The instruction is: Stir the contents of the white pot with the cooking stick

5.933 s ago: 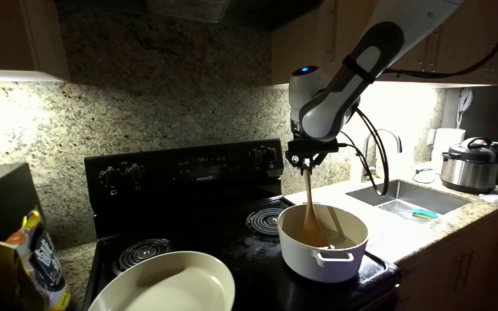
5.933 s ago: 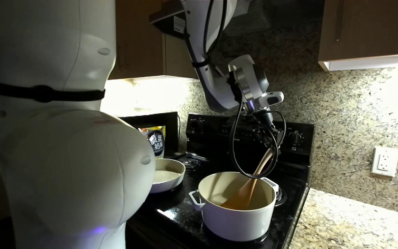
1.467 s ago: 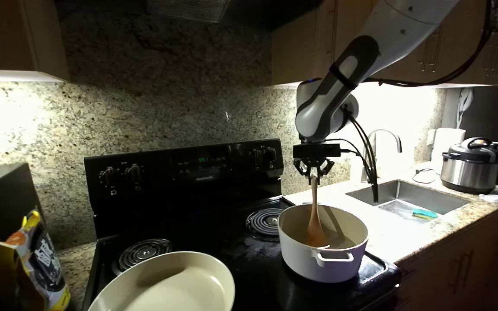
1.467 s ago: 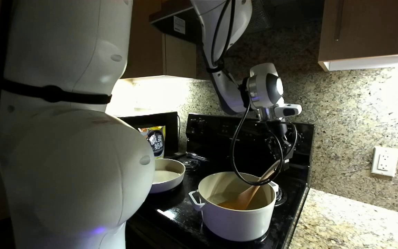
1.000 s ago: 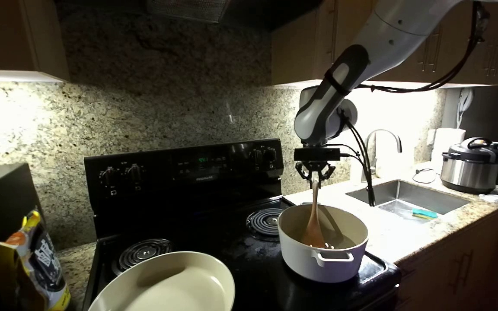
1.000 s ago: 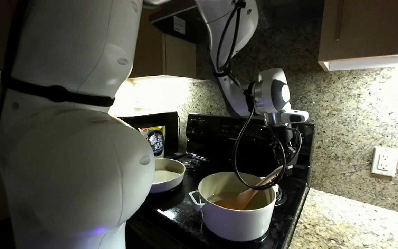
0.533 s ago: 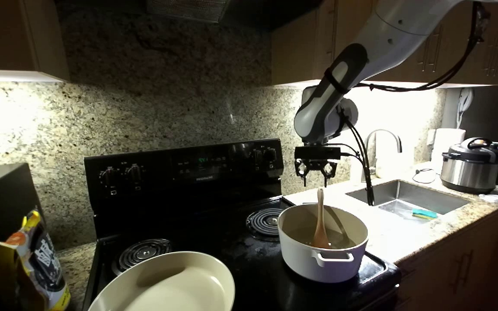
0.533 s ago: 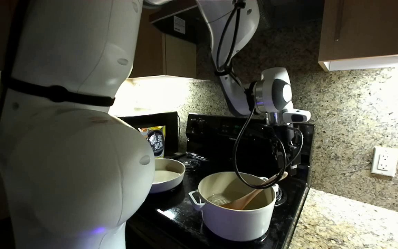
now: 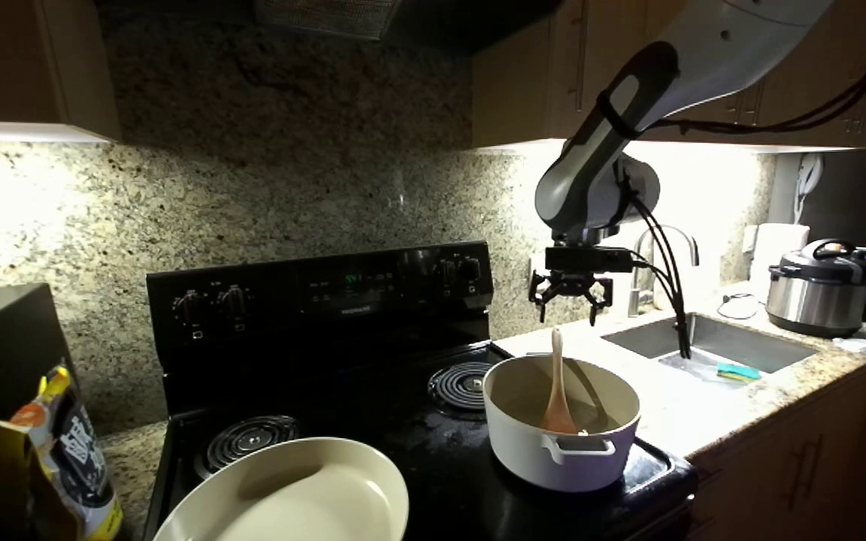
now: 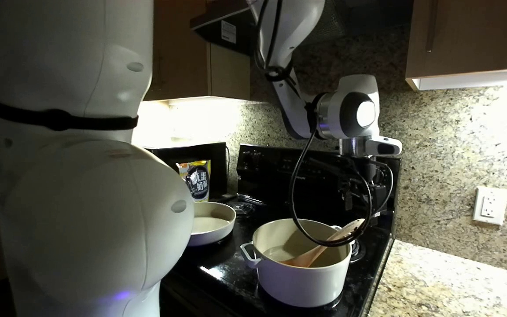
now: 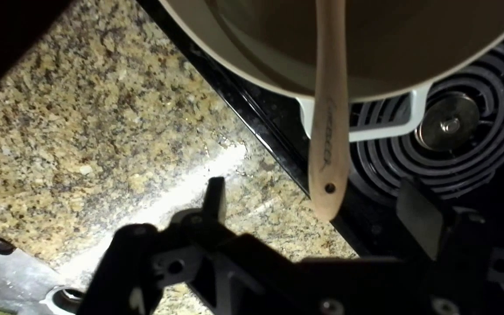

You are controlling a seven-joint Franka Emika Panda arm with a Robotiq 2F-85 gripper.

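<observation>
Wrist view, pincer (image 11: 316, 192) spread wide, cooking stick (image 11: 331, 87) gripped earlier now let go, leaning in the white pot (image 11: 243, 54)

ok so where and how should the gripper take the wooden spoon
Probably by the holed handle end, from above, closing across its width: the wooden spoon leans in the white pot, that slim end sticking out beyond it, and the open gripper looks wide enough.
</observation>
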